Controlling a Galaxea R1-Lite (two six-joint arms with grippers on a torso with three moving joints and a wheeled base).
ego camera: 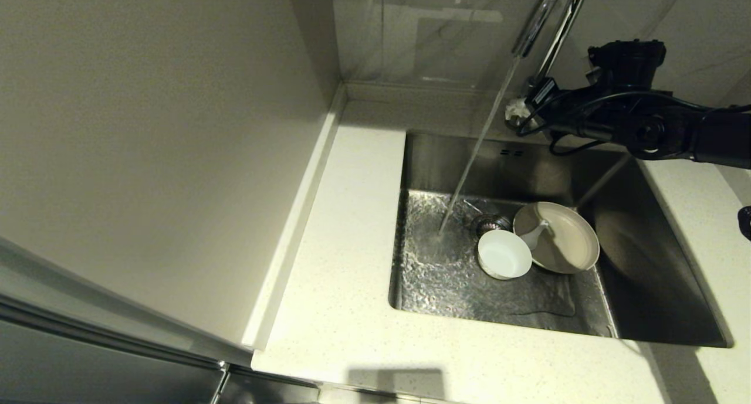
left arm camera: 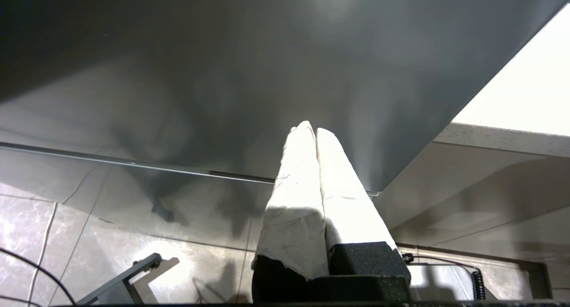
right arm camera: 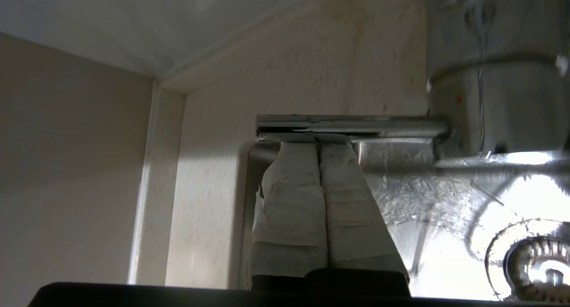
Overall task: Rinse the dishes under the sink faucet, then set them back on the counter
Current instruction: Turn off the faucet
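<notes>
Counter (ego camera: 352, 263) surrounds sink (ego camera: 657, 287). Faucet (ego camera: 557, 17) running, stream lands left of the drain. Plate (ego camera: 566, 240) in the basin, bowl (ego camera: 503, 254) at its left edge, spoon (ego camera: 537, 234) seemingly lying in the plate. Right gripper (right arm camera: 317, 143) closed, tips against faucet lever (right arm camera: 347, 126), nothing held. Left gripper (left arm camera: 315, 131) closed, empty, parked above counter level.

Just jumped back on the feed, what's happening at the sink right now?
Water is running from the faucet into the sink, landing left of the drain. The bowl, plate and spoon lie in the basin, clear of the stream. The right hand, shut, has its fingertips against the faucet lever. The left hand is parked above counter level, shut and empty.
</notes>
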